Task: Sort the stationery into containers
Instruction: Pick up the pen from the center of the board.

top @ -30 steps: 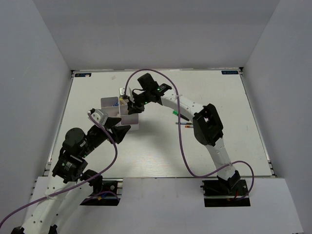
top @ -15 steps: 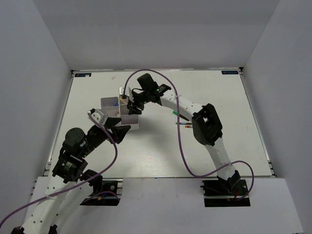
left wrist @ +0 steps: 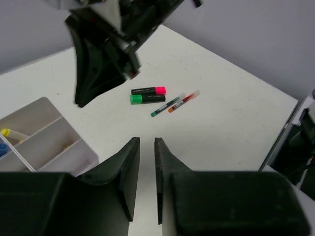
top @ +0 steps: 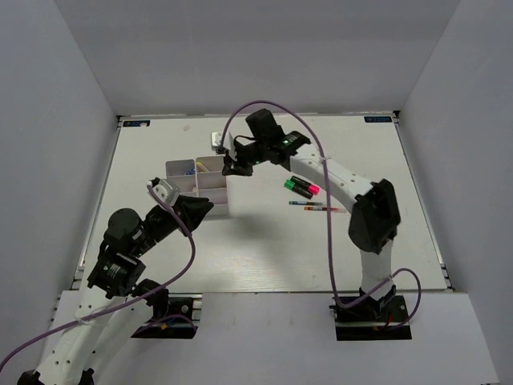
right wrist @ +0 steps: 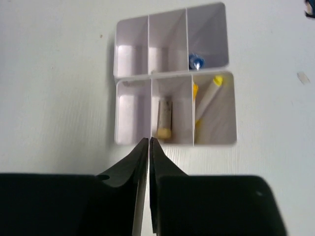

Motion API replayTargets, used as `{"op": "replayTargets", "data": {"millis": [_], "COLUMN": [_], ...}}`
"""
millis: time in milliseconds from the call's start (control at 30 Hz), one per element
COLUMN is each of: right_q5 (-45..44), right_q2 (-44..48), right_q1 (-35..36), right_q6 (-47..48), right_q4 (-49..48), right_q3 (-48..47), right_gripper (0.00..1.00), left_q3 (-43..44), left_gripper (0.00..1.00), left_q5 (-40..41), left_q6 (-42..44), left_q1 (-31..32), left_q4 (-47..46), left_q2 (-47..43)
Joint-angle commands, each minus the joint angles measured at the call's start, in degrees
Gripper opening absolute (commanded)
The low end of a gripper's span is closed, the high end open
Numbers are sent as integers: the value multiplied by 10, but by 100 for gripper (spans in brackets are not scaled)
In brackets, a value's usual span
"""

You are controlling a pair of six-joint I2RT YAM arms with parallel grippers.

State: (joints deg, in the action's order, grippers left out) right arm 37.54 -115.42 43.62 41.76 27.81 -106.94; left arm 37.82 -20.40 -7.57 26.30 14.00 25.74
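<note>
The containers are a pale divided tray (top: 171,168) at the table's left middle. In the right wrist view the tray (right wrist: 235,114) holds a beige eraser (right wrist: 165,118) in its near middle cell, white and yellow pens (right wrist: 207,98) in the near right cell and a blue item (right wrist: 195,61) behind them. My right gripper (right wrist: 149,140) hangs shut and empty just off the tray's edge. Pink (left wrist: 148,90) and green (left wrist: 147,99) highlighters and two thin pens (left wrist: 176,103) lie on the table to the right. My left gripper (left wrist: 146,141) is shut on nothing, beside the tray's near corner (left wrist: 88,156).
A small grey-white item (top: 216,140) lies behind the tray near the back edge. A tiny scrap (right wrist: 303,77) sits on the table beside the tray. Grey walls close in the white table on three sides. The right arm (top: 345,180) arches over the highlighters (top: 300,186).
My right gripper has lifted out of the tray and drawn back to its right edge, closing as it went. The highlighters are now uncovered. My left gripper has closed.
</note>
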Motion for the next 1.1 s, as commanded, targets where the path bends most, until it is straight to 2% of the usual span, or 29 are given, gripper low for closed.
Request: {"op": "replayTargets", "data": {"millis": [0,33,67,133,167,233,367,400,433,500,533,633,667,700,733,800,833,867,967,1033,1067], "right_q5": [-66,-91,-119,-255,-279,-282,-243,-230,-225,-209,-201,-197,-194,-192,-188,-174,-170,-150,-123,-111,-97], "right_q2": [103,115,145,184,206,227,247,263,267,271,268,252,243,240,235,228,228,227,237,247,259], "right_q1": [-11,-19,-29,-48,-67,-99,-182,-192,-215,-230,-243,-266,-278,-287,-291,-308,-312,-316,-341,-354,-358], "right_q6": [-21,-46,-90,-137,-151,-165,-168,-153,-144,-102,-89,-35,-27,-6,-1,2,2,0,-28,-46,-51], "right_q4": [-18,-33,-71,-143,-177,-177,-144,-140,-137,-102,-91,-50,-37,-28,-24,-24,-28,-30,-40,-51,-53], "right_q3": [74,95,171,225,296,326,397,406,419,420,417,408,407,401,400,403,405,407,414,421,426], "right_gripper": [8,0,0,0,0,0,0,12,19,31,41,45,45,45,43,26,16,0,0,0,0], "left_q3": [-5,-5,1,12,19,50,128,143,171,191,199,233,254,266,278,326,361,377,435,484,501], "left_gripper": [26,23,20,13,10,6,5,5,7,16,35,62,67,67,67,68,68,60,43,41,44], "left_q5": [-35,-35,-40,-46,-53,-60,-85,-93,-98,-109,-109,-104,-104,-90,-83,-53,-39,-24,61,76,96], "left_q6": [-3,-10,-16,-36,-42,-56,-62,-62,-62,-57,-57,-63,-69,-69,-69,-69,-76,-86,-172,-248,-273], "left_q1": [-4,-4,-4,-4,-4,-4,9,9,14,20,20,34,40,50,50,73,80,85,103,108,115], "left_q4": [-31,-37,-43,-56,-62,-62,-37,-19,-10,3,3,3,8,9,16,30,44,50,61,74,94], "left_q2": [23,40,51,100,122,173,347,376,403,468,486,543,557,572,588,647,670,693,780,843,861]}}
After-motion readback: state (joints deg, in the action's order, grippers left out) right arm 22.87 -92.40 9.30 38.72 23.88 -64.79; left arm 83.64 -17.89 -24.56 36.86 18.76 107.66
